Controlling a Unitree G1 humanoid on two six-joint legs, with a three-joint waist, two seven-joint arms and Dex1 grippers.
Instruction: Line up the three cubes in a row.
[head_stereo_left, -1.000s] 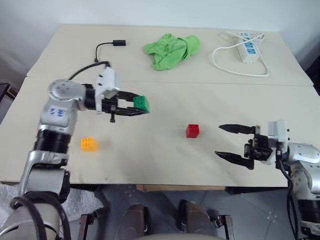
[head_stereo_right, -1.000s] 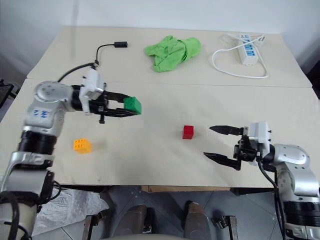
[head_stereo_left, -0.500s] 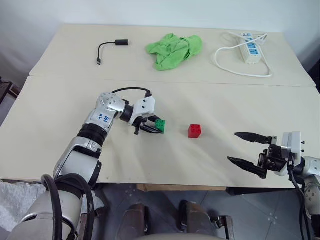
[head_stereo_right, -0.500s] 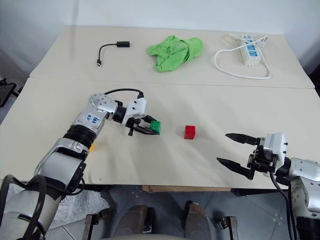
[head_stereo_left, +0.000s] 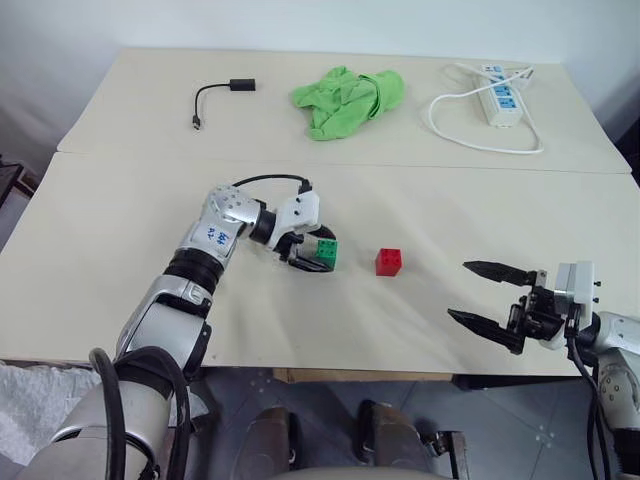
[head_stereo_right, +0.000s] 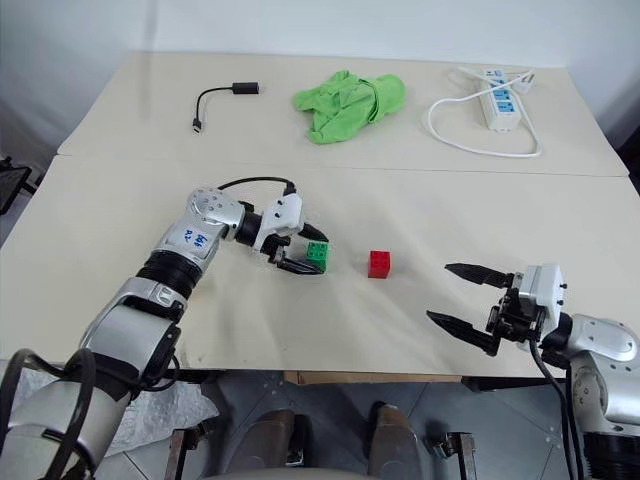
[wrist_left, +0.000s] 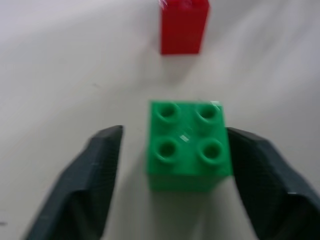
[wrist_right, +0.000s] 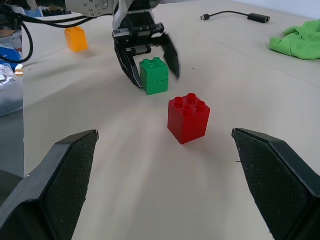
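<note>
The green cube (head_stereo_left: 323, 252) rests on the table just left of the red cube (head_stereo_left: 389, 261), with a small gap between them. My left gripper (head_stereo_left: 320, 252) is open around the green cube, one finger on each side; in the left wrist view there is a clear gap on one side of the green cube (wrist_left: 186, 145). The yellow-orange cube (wrist_right: 76, 39) stands farther off, behind the left arm. My right gripper (head_stereo_left: 460, 290) hovers open and empty near the table's front right, pointing toward the red cube (wrist_right: 188, 118).
A crumpled light-green cloth (head_stereo_left: 348, 99) lies at the back centre. A white power strip (head_stereo_left: 498, 95) with a looped cord is at the back right. A black cable with an adapter (head_stereo_left: 225, 92) is at the back left. The table's front edge (head_stereo_left: 330, 368) runs close below my grippers.
My left arm carried the green cube down and to the right, set it on the table beside the red cube, and its fingers opened off it. The right gripper stayed about where it was.
</note>
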